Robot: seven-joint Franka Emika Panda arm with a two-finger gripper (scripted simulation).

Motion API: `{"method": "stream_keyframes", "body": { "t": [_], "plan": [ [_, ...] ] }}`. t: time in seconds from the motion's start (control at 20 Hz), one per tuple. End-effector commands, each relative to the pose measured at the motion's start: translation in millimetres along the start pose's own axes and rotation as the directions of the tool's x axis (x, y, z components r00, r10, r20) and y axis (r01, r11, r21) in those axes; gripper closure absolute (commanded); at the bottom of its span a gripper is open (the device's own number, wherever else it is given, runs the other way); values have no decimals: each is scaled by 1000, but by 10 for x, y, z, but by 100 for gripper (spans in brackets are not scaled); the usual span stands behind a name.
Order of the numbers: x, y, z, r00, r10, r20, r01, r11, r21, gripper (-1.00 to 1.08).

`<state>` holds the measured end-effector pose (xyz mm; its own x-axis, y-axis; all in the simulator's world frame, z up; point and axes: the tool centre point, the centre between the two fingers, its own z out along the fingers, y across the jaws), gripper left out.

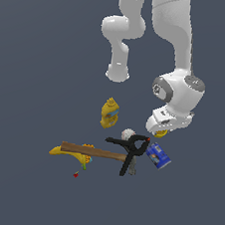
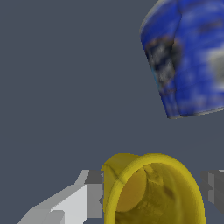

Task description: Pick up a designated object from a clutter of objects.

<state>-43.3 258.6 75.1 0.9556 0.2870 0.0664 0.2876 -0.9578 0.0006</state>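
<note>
Your surroundings are plain: a flat, uniform slate-grey tabletop [image 1: 34, 74] fills both views, with no edge, wall or horizon visible, so surface and background cannot be told apart. The white arm reaches down from the top of the exterior view, and its pincer [image 2: 153, 192] sits low at the clutter's edge toward the exterior view's right. In the wrist view you see the yellow cup [image 2: 153, 190] lying between the two grey fingers [image 2: 94, 192], its rimmed open mouth turned toward the camera so you look into its hollow. The finger on one side is right against the cup's wall; the other shows only at the picture's edge with a small gap, so you cannot tell whether the pincer has a firm hold, only that it stands wide enough to straddle the cup. In the exterior view just a sliver of the cup [image 1: 161, 134] peeks out beneath the hand. The blue can [image 1: 158, 156] lies on its side just beside it, large and blurred in the wrist view. Toward the exterior view's left lie the black clamp [image 1: 129, 152], the white ball [image 1: 128, 133] behind it, the wooden-handled hammer [image 1: 96, 152] across the banana [image 1: 71, 154], and the yellow bottle [image 1: 109, 113] standing a little apart.
</note>
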Motion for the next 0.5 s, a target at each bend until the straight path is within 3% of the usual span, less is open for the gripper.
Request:
{"method": "stream_keyframes", "body": {
  "t": [0.0, 0.15, 0.2, 0.45],
  "plan": [
    [-280, -115, 269, 998, -22, 66, 22, 1000, 2, 108],
    [-280, -115, 269, 998, -22, 66, 22, 1000, 2, 108],
    [-1, -4, 0, 1000, 0, 0, 0, 1000, 0, 108],
    [17, 7, -64, 1000, -1, 1, 1, 1000, 0, 108]
  ]
}}
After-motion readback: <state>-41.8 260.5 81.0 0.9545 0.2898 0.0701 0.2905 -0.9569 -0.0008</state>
